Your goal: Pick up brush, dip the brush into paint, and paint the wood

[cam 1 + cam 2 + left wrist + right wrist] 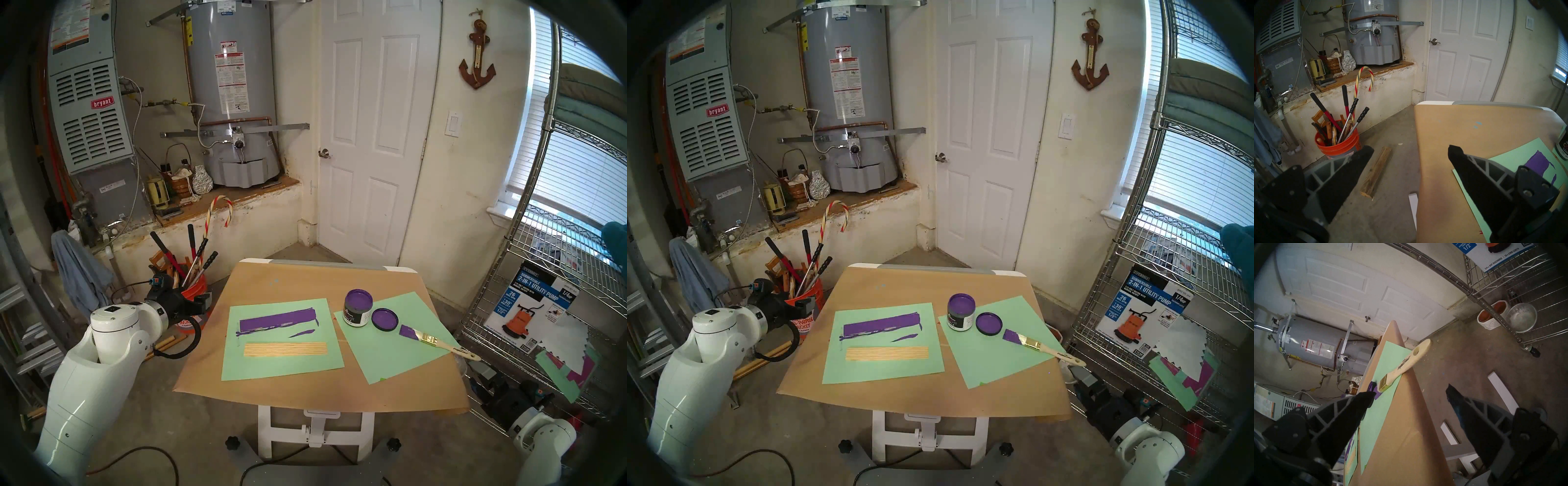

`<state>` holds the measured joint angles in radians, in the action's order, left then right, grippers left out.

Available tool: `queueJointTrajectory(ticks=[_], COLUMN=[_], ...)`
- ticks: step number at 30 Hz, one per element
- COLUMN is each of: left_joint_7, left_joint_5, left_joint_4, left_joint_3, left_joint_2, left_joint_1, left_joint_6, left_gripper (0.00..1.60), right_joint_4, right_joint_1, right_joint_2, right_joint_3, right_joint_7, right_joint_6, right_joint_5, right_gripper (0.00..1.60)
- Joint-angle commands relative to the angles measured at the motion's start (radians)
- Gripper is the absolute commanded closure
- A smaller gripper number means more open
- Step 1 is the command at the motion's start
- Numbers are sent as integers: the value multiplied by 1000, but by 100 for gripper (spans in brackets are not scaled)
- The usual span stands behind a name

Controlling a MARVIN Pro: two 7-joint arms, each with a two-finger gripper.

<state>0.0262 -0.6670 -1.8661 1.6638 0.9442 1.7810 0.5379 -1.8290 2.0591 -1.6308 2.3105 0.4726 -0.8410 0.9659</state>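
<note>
Brush [1403,365] on table edge — ahead of right claw [1409,395], untouched; both claws spread wide, empty.

Wood panel [285,349] bare tan, ribbed; brush [437,341] bristles purple, ferrule gold; paint [358,298] glossy purple; paper sheets [271,370] mint green.

We can see the right gripper in both head views; its white arm segment [543,441] shows at five o'clock, cut by the dark rim. In the left wrist view the small round labelled paint jar [1563,149] is cropped at three o'clock. In the right wrist view the black left fingertip [1364,399] hides the purple bristle tips of the pale-handled flat paintbrush [1405,365].
</note>
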Motion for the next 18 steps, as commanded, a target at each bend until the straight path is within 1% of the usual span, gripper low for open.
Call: queueJointTrajectory(ticks=[1, 10, 18], left_joint_7=[1, 1, 1], left_joint_5=[-2, -2, -2], left_joint_4=[-16, -16, -16], left_joint_3=[10, 10, 10], left_joint_2=[-2, -2, -2], left_joint_1=[-5, -4, -4], left_joint_6=[-2, -2, -2], left_gripper=[0, 0, 0], right_joint_4=[-18, -21, -22], right_joint_1=[-45, -69, -86], right_joint_2=[9, 9, -7], right_joint_3=[-14, -15, -14], right_joint_7=[19, -6, -31], right_joint_6=[16, 6, 1], right_joint_5=[12, 15, 27], right_gripper=[0, 0, 0])
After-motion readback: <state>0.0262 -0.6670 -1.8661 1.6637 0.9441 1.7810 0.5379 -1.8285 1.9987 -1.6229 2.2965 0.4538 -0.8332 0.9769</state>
